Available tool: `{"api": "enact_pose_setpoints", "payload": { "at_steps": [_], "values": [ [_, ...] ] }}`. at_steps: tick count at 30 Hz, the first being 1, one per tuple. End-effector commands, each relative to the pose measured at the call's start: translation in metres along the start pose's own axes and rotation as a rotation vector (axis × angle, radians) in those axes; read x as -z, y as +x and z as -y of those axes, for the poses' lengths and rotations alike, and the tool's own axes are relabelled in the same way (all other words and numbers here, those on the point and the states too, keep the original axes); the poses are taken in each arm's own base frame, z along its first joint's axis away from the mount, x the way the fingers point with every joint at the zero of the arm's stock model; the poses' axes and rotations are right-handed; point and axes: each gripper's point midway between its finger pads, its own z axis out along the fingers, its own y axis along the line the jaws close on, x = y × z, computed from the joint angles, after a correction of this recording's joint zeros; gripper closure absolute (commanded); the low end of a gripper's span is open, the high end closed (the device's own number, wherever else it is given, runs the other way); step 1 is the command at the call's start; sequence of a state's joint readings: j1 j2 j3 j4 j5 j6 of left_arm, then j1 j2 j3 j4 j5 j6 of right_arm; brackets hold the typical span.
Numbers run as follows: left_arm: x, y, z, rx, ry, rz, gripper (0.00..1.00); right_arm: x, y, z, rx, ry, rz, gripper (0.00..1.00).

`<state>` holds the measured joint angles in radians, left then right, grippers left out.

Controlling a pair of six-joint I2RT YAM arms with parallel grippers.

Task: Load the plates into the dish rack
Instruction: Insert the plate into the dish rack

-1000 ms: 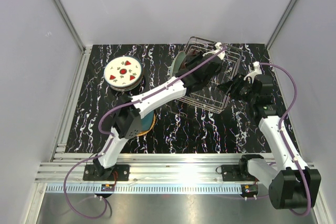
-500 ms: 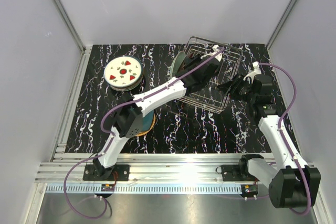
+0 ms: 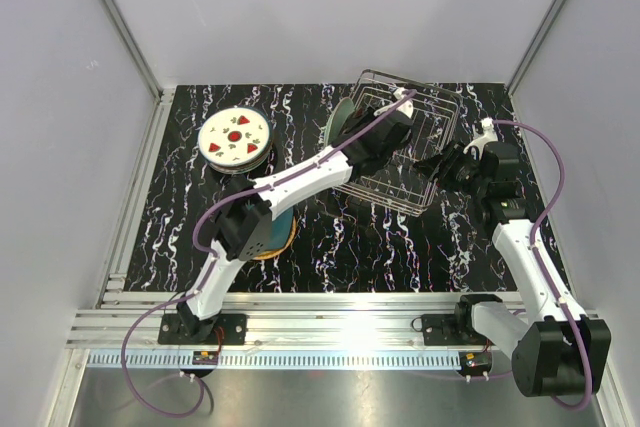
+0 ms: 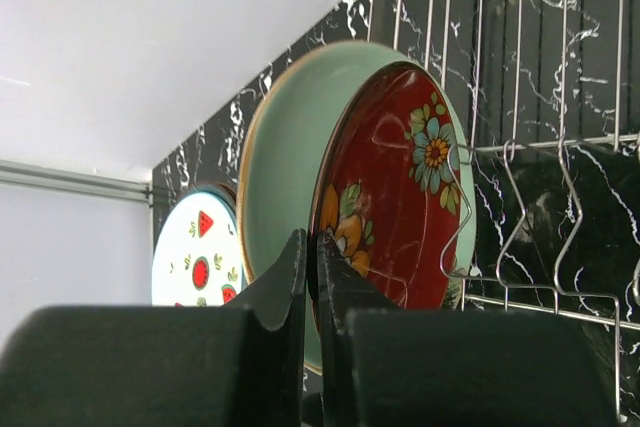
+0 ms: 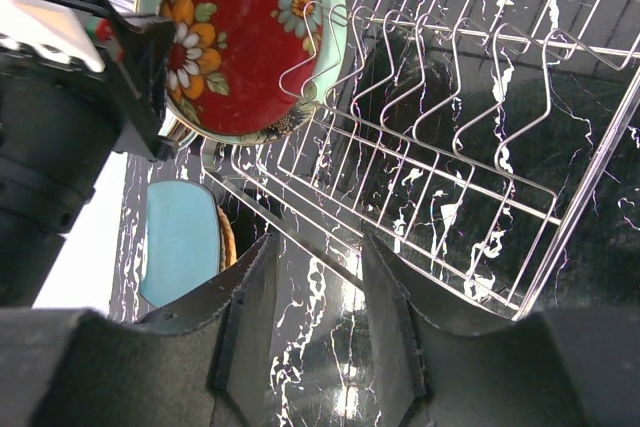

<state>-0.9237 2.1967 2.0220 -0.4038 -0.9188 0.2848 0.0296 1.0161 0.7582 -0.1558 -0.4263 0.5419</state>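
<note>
1. Left gripper [image 4: 311,247] is pinched narrow on the rim of the red plate [image 4: 395,187].
2. The red plate is upright at the left end of the dish rack [image 3: 425,182], with its flowered face turned away from the mint-green plate [image 4: 285,147].
3. The mint-green plate is also upright in the rack, just behind the red one and touching it.
4. Right gripper [image 5: 318,247] is about half open and holds nothing. Its fingers sit either side of a wire on the rack's right near edge. Can't tell if they touch the wire.
5. The white strawberry plate [image 3: 234,136] lies flat on top of another plate at the back left of the counter [image 3: 400,247], well apart from the rack.
6. The teal plate [image 5: 180,242] lies flat on the orange-tan plate [image 5: 228,237] on the counter, near the front left and partly under the left arm.
7. The rest of the rack's slots hold no plates.
</note>
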Motion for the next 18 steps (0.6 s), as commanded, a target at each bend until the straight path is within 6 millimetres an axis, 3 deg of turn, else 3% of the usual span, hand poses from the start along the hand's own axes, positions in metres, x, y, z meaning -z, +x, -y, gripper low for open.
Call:
{"api": "enact_pose_setpoints", "payload": {
  "at_steps": [1, 6, 10, 14, 18],
  "values": [
    [-0.0031, -0.0064, -0.0105, 0.092, -0.027, 0.018, 0.97, -0.0009, -0.0084, 0.001, 0.027, 0.01, 0.029, 0.54],
    [-0.0059, 0.0001, -0.0104, 0.087, -0.03, 0.003, 0.96, -0.0009, -0.0081, 0.0018, 0.026, 0.014, 0.028, 0.53],
    [-0.006, 0.0003, -0.0131, 0.092, -0.032, 0.003, 0.9, -0.001, -0.008, 0.0023, 0.026, 0.018, 0.029, 0.53],
    [-0.0065, 0.0014, -0.0153, 0.089, -0.036, 0.0, 0.77, -0.0012, -0.0081, 0.0031, 0.026, 0.02, 0.028, 0.52],
    [-0.0073, 0.0033, -0.0173, 0.088, -0.043, -0.002, 0.72, -0.0018, -0.0071, 0.0036, 0.024, 0.022, 0.026, 0.51]
  ]
}}
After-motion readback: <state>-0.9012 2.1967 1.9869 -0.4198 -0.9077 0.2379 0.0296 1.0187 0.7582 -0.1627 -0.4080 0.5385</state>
